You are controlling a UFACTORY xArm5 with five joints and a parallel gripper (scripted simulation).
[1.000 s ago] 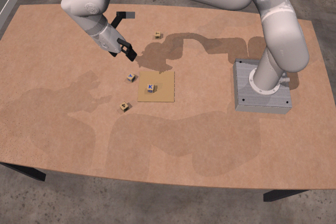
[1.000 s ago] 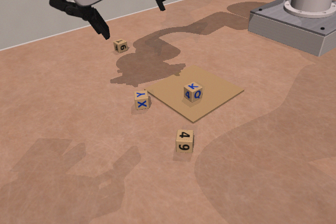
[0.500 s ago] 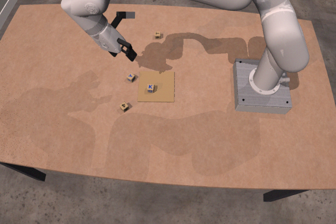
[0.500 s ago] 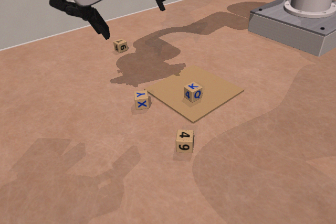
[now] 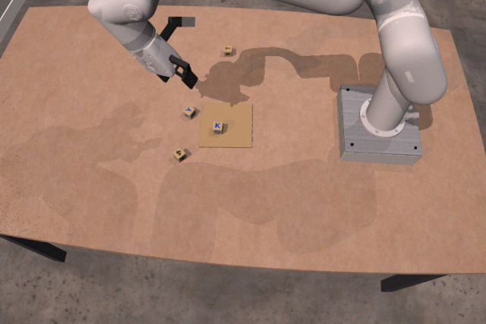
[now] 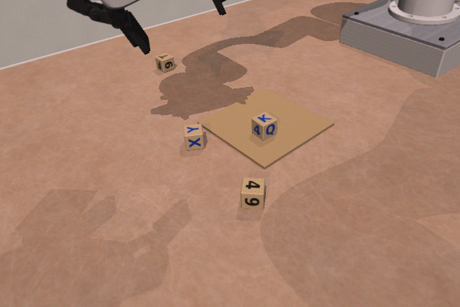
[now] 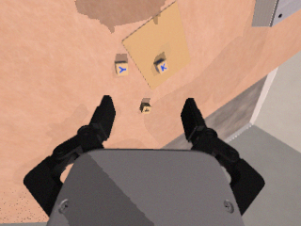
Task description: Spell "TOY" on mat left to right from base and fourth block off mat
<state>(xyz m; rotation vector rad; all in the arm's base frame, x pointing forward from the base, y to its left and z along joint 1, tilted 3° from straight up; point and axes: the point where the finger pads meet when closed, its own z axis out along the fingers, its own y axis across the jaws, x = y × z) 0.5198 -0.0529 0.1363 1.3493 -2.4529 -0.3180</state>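
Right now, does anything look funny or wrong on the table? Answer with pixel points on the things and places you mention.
Nothing looks spilled or broken. One odd thing: the K block (image 5: 217,127) (image 6: 264,126) (image 7: 162,66) sits alone on the mat (image 5: 239,116) (image 6: 297,121) (image 7: 171,33), though TOY has no K.

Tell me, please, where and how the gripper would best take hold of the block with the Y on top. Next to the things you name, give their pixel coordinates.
I'd come from straight above and pinch two opposite upright sides of the Y block (image 5: 189,111) (image 6: 193,136) (image 7: 121,69). It is a small cube sitting flat, with space around it, though the mat (image 5: 239,132) (image 6: 297,125) (image 7: 174,33) lies close by, so the fingertips should probably stay off its edge.
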